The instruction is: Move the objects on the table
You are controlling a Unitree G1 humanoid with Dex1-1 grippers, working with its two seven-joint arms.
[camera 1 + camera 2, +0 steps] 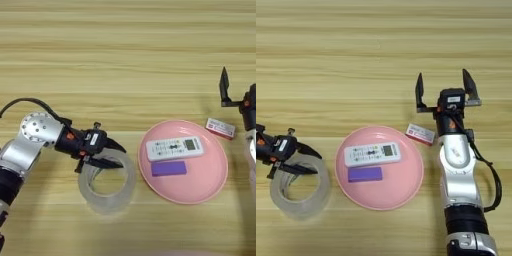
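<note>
A wooden table point(125, 45) fills the view from above, with two robot arms reaching in from the near edge. The left gripper point(116, 156) sits over the far rim of a clear tape roll point(107, 185) that lies flat on the table; its two black fingers are closed, one outside the ring's wall and one over the hollow, clamped on it. The likely trouble is here: the roll is smooth and see-through, so if the fingers have closed off-centre on the thin wall it may squirt sideways and knock the pink plate point(406, 192) just beside it. A tilted lift could also let the ring swing and slip. On the plate lie a white remote point(174, 148) and, just in front of it, a purple block point(169, 168); a bump would slide both. The right gripper point(445, 90) hovers beyond the plate's far-right side with fingers spread wide and empty, near a small red-and-white box point(420, 134) lying against the plate's rim. Count: one tape roll, one plate, one remote, one purple block, one small box, two grippers.
</note>
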